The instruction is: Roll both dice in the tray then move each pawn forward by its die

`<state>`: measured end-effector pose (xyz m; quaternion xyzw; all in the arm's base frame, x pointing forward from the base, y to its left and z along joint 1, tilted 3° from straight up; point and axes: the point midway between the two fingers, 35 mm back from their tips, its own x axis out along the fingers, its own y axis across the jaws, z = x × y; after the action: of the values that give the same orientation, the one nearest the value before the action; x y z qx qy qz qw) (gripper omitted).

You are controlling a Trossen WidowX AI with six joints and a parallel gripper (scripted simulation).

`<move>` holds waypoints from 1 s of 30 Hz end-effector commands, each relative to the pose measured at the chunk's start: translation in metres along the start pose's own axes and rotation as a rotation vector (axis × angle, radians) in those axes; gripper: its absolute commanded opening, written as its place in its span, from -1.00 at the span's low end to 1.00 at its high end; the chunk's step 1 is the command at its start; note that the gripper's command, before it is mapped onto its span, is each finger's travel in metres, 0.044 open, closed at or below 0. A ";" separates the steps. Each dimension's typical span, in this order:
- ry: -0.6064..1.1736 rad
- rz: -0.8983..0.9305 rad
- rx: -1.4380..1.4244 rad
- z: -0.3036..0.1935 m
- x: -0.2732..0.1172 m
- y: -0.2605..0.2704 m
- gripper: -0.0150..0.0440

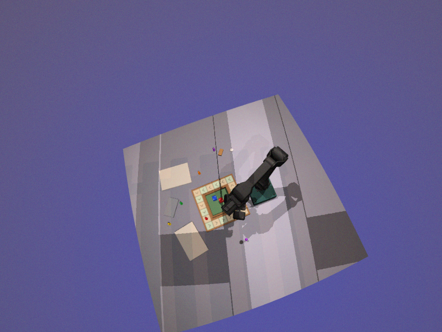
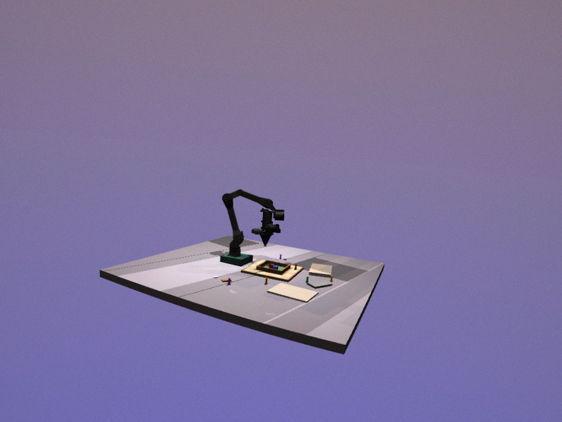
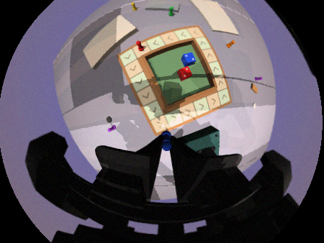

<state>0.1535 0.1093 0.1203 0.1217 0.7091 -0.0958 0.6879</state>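
Observation:
My gripper [image 2: 265, 245] [image 3: 165, 138] is shut on the blue pawn [image 3: 166, 143] and holds it up above the table, past the board's near corner in the wrist view. In the top view the arm hides the fingertips. The red pawn [image 1: 206, 218] [image 2: 295, 266] [image 3: 140, 45] stands on the board [image 1: 199, 198] [image 3: 215, 68], one square from a corner. The blue die [image 1: 214, 198] [image 2: 275, 266] [image 3: 188, 59] and the red die [image 1: 220, 200] [image 2: 271, 264] [image 3: 184, 73] lie close together in the green-floored tray [image 3: 191, 100]. Their top faces are too small to read surely.
A green pawn [image 1: 180, 203] [image 3: 171, 11], a yellow pawn [image 1: 169, 223] and an orange pawn [image 1: 199, 172] [image 3: 230, 44] stand outside the board. Two cream panels [image 1: 175, 176] [image 1: 191, 241] lie farther out. A purple pawn [image 1: 246, 239] [image 3: 111, 128] is beside a dark disc [image 1: 241, 242] [image 3: 109, 119].

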 end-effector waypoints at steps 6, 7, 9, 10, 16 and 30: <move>0.002 -0.007 -0.003 0.016 0.026 -0.030 -0.49; 0.002 -0.007 -0.003 0.017 0.029 -0.033 -0.49; 0.002 -0.008 -0.003 0.020 0.034 -0.039 -0.49; 0.002 -0.008 -0.003 0.021 0.037 -0.042 -0.49; 0.002 -0.009 -0.003 0.026 0.052 -0.062 -0.49; 0.002 -0.009 -0.003 0.027 0.084 -0.066 -0.49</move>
<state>0.1604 0.0427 0.0499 0.1219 0.7063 -0.0966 0.6906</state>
